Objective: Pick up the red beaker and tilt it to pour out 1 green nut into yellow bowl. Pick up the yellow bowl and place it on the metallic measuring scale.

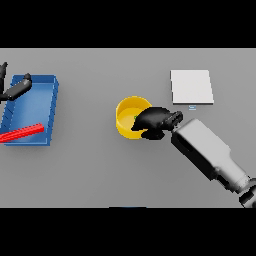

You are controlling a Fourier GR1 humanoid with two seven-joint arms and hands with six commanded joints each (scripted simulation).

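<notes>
Two hands show over the flat grey table (100, 170). Nearest, the right arm's white and grey forearm comes in from the lower right corner and slants up toward the middle. Its dark right hand (156, 121) sits at the right rim of the round yellow bowl (129, 114), fingers curled over that rim and the thumb lower at the bowl's outer wall, so the hand is clasping the bowl's edge. The bowl stands on the table near the centre, and a tiny green nut (135, 118) shows inside it, just beside the fingertips. At the left, a red stick-like beaker (21, 133) lies on its side across the near end of a shallow blue rectangular tray (50, 107). Farther back, the dark left hand (15, 89) hangs over the tray's far left corner, its fingers loosely extended and holding nothing. Beyond the bowl to the right, well apart from it, lies the pale metallic square measuring scale (192, 86).
</notes>
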